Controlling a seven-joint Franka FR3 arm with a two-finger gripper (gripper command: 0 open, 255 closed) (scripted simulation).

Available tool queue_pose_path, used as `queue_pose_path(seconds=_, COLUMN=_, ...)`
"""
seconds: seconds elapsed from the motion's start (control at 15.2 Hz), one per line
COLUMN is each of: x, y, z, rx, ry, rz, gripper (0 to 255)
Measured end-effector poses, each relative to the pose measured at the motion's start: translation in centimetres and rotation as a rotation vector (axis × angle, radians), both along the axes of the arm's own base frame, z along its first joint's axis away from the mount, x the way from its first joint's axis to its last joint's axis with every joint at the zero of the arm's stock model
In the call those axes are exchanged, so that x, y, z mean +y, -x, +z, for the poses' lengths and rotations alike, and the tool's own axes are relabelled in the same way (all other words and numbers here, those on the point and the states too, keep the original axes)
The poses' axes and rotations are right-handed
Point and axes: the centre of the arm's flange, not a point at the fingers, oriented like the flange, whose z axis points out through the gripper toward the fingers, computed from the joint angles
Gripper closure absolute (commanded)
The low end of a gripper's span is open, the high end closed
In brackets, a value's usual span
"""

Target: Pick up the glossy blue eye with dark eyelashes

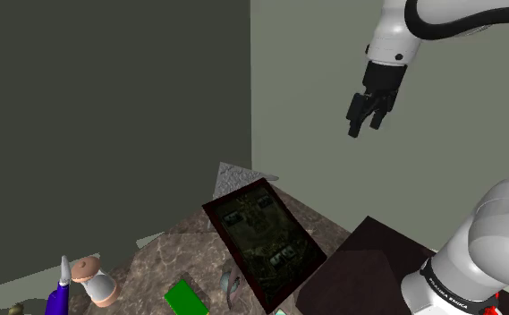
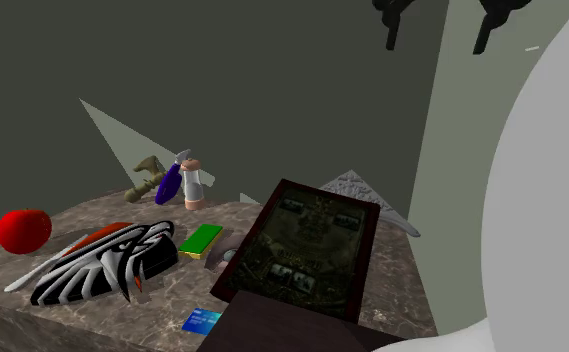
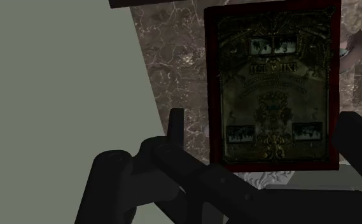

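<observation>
A glossy blue oval thing (image 1: 57, 297) with a pale pointed tip lies at the far end of the marble table (image 1: 158, 259), at the shoulder view's lower left. In the second exterior view this blue thing (image 2: 169, 183) leans by a pinkish bottle (image 2: 193, 186). I cannot make out eyelashes on it. My gripper (image 1: 366, 114) hangs high above the table, open, with nothing between its fingers, far from the blue thing. In the wrist view the gripper (image 3: 268, 137) looks down on a dark framed picture (image 3: 271, 83).
The dark framed picture (image 1: 263, 240) lies at a slant near the stand (image 1: 360, 268). A green block (image 2: 201, 240), a grey curved piece (image 2: 224, 250), a black-and-white shoe (image 2: 102, 262), a red apple (image 2: 24, 229), a small blue card (image 2: 201, 320) and a brass fitting (image 2: 147, 175) share the table.
</observation>
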Motion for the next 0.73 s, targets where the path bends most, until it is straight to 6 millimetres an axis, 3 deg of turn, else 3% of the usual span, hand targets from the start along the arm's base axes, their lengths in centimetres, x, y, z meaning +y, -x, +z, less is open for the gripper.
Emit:
queue_pose_path(seconds=0.2, x=1.4, y=-0.7, z=-1.0, rx=0.005, ry=0.014, rz=0.012, gripper=0)
queue_pose_path(seconds=0.73, x=10.1, y=-5.1, z=-6.7, rx=0.033, ry=0.102, rz=0.086, gripper=0)
